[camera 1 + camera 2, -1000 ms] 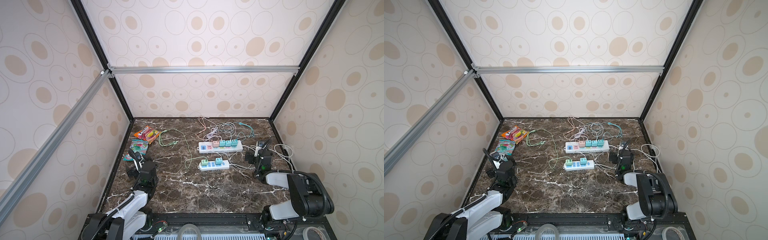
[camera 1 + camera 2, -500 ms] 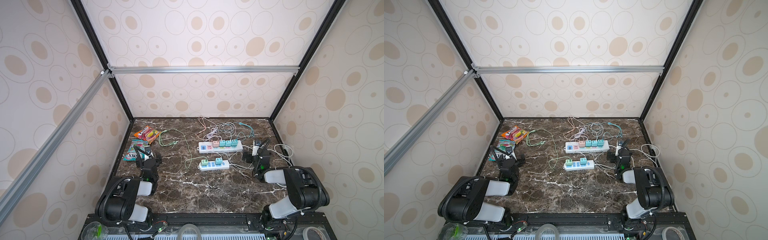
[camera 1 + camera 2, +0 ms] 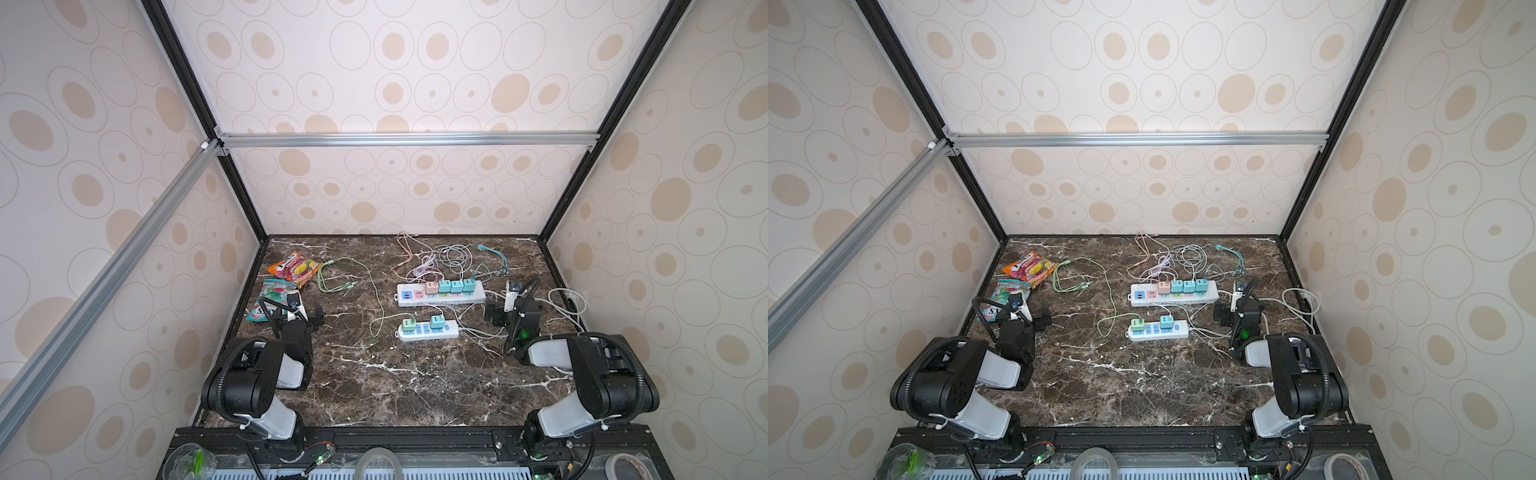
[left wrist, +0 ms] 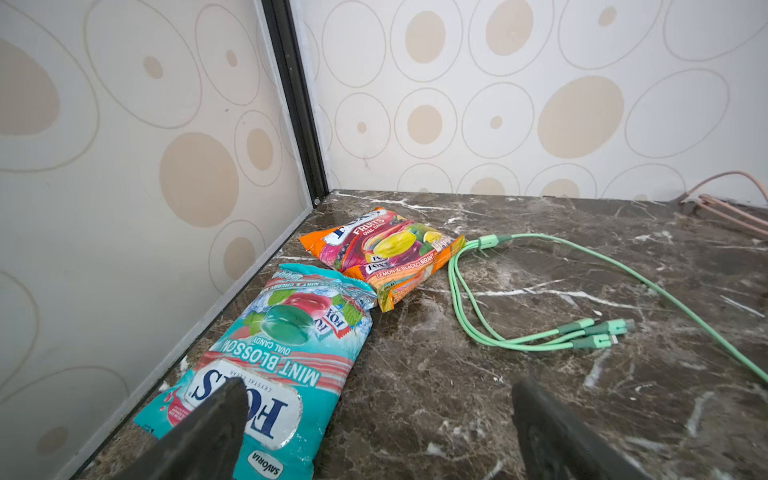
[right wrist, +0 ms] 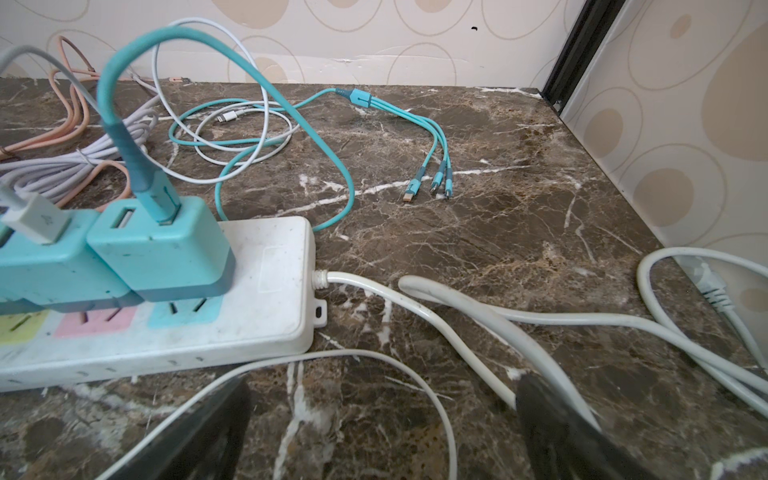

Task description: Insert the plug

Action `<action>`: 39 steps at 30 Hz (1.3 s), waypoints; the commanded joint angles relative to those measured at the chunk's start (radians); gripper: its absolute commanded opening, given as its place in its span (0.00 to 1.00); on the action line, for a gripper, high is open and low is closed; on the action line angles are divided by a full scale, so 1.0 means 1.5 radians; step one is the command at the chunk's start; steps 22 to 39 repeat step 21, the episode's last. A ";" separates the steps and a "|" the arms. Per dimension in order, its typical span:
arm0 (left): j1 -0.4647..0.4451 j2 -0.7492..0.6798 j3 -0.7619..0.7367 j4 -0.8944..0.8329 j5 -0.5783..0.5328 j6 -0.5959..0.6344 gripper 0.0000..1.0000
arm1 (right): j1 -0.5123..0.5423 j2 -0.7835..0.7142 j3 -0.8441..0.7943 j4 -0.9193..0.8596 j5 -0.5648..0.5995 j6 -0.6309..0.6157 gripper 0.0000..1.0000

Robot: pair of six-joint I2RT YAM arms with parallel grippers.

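You've got the long strip (image 3: 440,295) on the table (image 3: 395,382), toward the back, with four chargers (image 3: 451,286) in a row on it. The short strip (image 3: 428,331) lies just in front of it, carrying two more. The cable tangle (image 3: 440,257) is behind it. The candy bags (image 3: 293,268) are well left of it at the wall, with a loose cable (image 3: 334,283) between. The right gripper (image 3: 510,311) is just off its right end. The left gripper (image 3: 297,319) is far left, by the near bag.

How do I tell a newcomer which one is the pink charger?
On the marble tabletop, right of centre, find the longer power strip, behind the shorter power strip. It carries a row of four cube chargers; the pink charger is the leftmost in both top views. The other three are teal chargers.
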 commanded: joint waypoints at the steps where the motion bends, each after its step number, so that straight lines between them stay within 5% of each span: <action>1: 0.003 -0.002 0.012 0.020 -0.015 -0.010 0.98 | -0.002 -0.005 0.007 0.002 -0.005 -0.009 1.00; 39: 0.001 0.003 0.015 0.022 -0.018 -0.005 0.98 | -0.002 -0.005 0.007 0.001 -0.004 -0.010 1.00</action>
